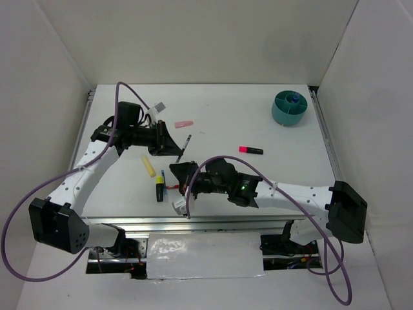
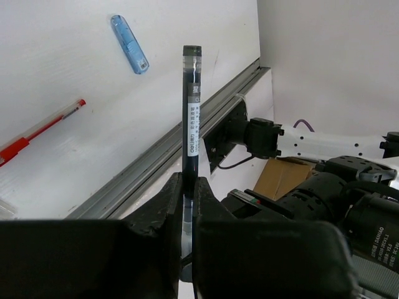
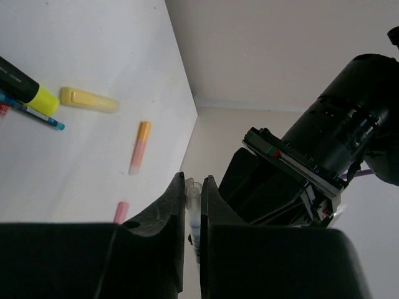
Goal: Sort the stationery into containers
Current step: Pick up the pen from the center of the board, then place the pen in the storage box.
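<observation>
Pen (image 2: 191, 118), black, pinched near its middle by left gripper (image 2: 187, 187); right gripper (image 3: 194, 187) closed on the pen's pale end; teal cup (image 1: 288, 108) at two o'clock on the table (image 1: 219, 106): I would lower the free end into an open compartment before letting go.

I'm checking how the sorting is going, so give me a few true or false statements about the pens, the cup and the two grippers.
1. The left gripper is shut on a black pen. True.
2. The teal cup is empty. False: a blue item stands in it.
3. The pink-black marker lies on the table, apart from the cup. True.
4. The right gripper is open and empty. False: it is shut on the black pen's clear end.
5. The pink eraser is in the cup. False: it lies on the table near the left arm.
</observation>
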`<state>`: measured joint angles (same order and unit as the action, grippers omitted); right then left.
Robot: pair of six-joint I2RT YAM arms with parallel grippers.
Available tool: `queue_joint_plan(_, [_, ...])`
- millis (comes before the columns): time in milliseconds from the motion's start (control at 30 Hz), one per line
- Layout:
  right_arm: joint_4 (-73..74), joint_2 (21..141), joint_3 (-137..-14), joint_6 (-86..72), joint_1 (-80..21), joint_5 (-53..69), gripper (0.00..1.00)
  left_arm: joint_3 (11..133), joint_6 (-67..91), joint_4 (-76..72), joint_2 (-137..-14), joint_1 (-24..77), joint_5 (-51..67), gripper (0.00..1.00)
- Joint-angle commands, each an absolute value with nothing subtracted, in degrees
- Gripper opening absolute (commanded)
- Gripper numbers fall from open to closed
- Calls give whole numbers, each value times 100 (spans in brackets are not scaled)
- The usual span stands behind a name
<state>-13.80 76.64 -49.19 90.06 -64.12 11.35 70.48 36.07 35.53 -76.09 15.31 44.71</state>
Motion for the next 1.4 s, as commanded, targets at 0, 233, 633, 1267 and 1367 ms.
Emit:
queue_joint_plan(0, [-1476, 7550, -5124, 9088, -6284, 914, 5, 7110, 3533, 3542, -7453, 1556, 4685, 10])
queue_joint_plan(233, [-1205, 7172, -5501, 7801, -6144, 695, 0, 7461, 3086, 3848, -7435, 1267, 3773, 99])
queue_joint_plan(633, [484, 7979, -8147, 2603, -2208, 1107, 0, 7227, 2962, 2611, -7339, -211, 3972, 99])
queue_joint_plan(1267, [589, 11011, -10432, 2258, -290, 1301, 0, 6021, 2690, 1064, -7181, -167, 4614, 99])
queue_joint_plan(1367, [589, 11179, -10590, 2416, -282, 1161, 0, 5977, 2479, 1011, -7146, -44, 4544, 99])
